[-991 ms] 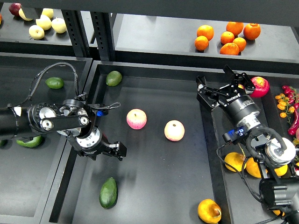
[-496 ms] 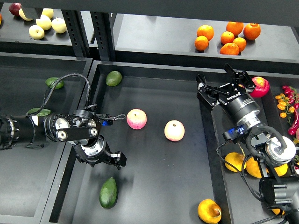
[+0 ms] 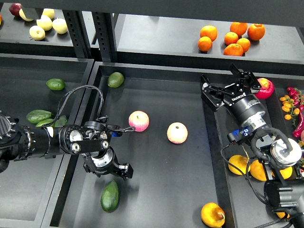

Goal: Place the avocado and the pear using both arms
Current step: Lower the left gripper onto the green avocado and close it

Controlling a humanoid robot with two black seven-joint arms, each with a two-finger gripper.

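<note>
The large dark green avocado lies at the front left of the middle black tray. My left gripper hangs just above and behind it, not touching; it is dark and seen from above, open, with its fingers apart. The orange-yellow pear lies at the front right of the same tray, with nothing near it. My right gripper is open and empty, over the tray's far right edge, far from the pear.
Two pink-and-yellow apples lie mid-tray. A smaller avocado sits at the tray's back left. More avocados lie in the left tray. A red apple and yellow fruit are in the right tray. Oranges sit on the shelf.
My left arm has swung forward and right, bringing its gripper down close to the large avocado. The right gripper has barely moved. The fruit has not moved.
</note>
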